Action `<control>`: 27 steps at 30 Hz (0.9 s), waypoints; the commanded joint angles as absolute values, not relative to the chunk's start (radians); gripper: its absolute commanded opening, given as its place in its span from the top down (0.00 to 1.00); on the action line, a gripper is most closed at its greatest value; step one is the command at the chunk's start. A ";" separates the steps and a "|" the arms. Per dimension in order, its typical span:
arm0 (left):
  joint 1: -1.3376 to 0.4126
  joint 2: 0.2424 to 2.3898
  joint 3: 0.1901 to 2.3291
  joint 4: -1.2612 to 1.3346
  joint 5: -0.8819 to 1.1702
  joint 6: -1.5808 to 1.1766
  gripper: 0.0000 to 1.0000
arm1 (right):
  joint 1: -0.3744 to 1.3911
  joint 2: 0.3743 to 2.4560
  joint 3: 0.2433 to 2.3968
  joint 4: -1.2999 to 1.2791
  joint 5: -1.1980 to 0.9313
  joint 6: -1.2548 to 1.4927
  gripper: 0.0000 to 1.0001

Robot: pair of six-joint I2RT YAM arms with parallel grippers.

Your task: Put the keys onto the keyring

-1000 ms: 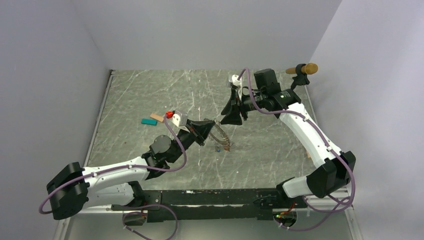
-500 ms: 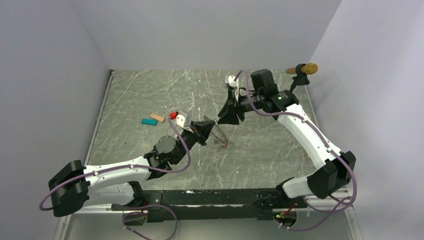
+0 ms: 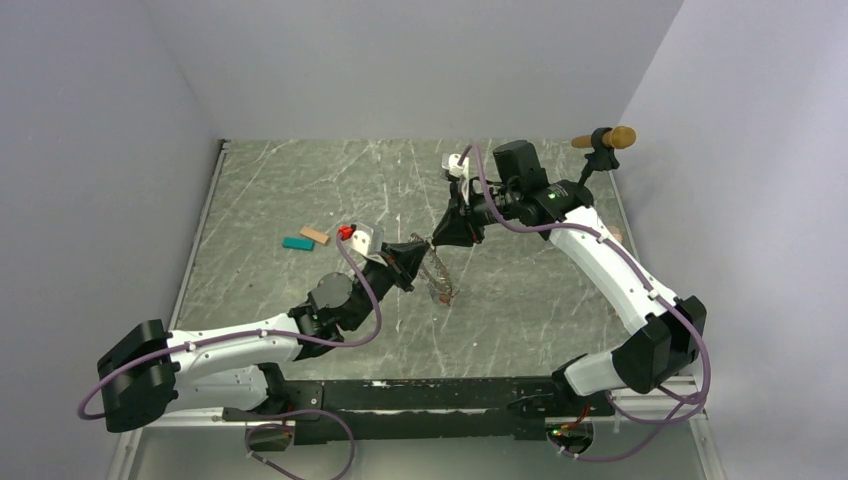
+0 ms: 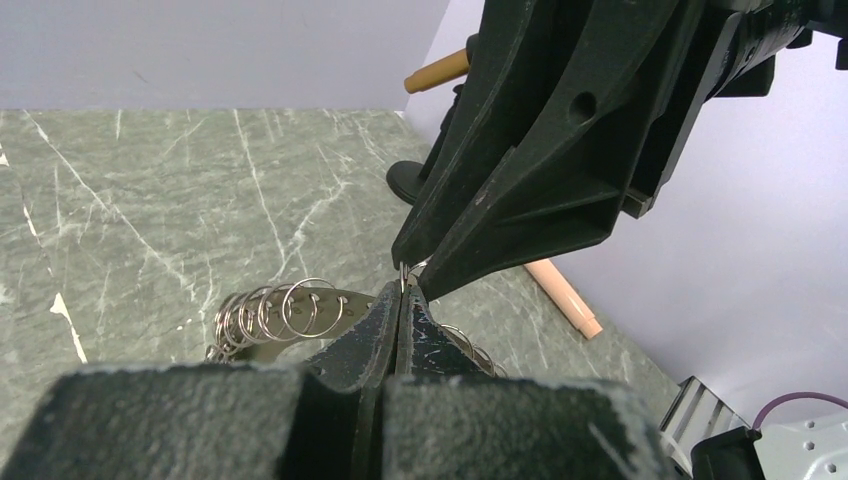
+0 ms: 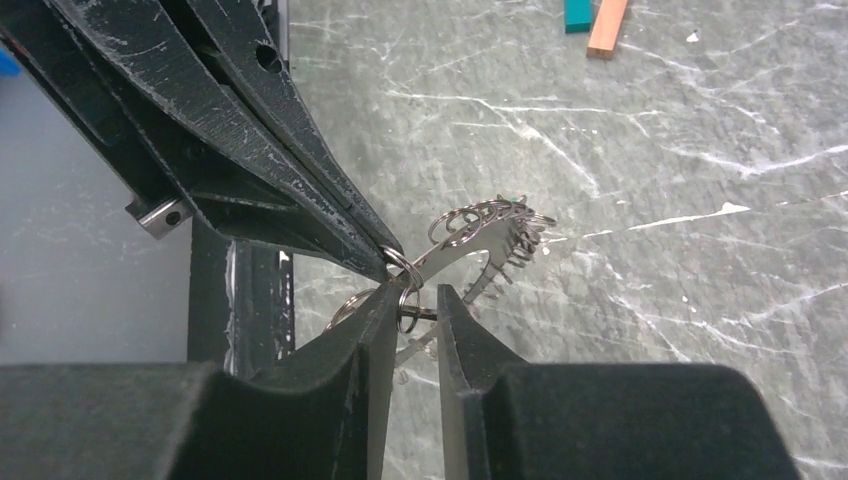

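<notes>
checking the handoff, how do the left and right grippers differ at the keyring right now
The black left gripper is shut, jaws pressed together on the dark grey jagged metal keyring; the black right gripper has its jaws apart, with a small silver ring in the gap. The left gripper reaches in from the near left, the right gripper from the far right. Both tips meet at the same end of the keyring.

My left fingers [image 4: 385, 320] hide near part of keyring [image 4: 290, 310]. Small ring [image 5: 408, 312] sits between my right fingers [image 5: 372, 325]; touching or not, can't tell. Top view: keyring mere tangle, keys too small to pick out.
</notes>
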State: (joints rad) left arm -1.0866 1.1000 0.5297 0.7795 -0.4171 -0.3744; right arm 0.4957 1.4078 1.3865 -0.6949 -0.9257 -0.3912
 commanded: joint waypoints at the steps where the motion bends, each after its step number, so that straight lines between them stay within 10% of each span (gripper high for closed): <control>1: -1.098 1.088 0.582 0.850 -0.439 -0.360 1.00 | 0.513 1.414 1.405 -0.686 -0.889 -0.401 0.80; 7: -1.099 1.073 0.567 0.861 -0.458 -0.365 1.00 | 0.514 1.408 1.408 -0.703 -0.871 -0.431 1.00; 27: -1.097 1.043 0.470 1.087 -0.473 -0.449 1.00 | 0.521 1.384 1.362 -0.742 -0.971 -0.539 1.00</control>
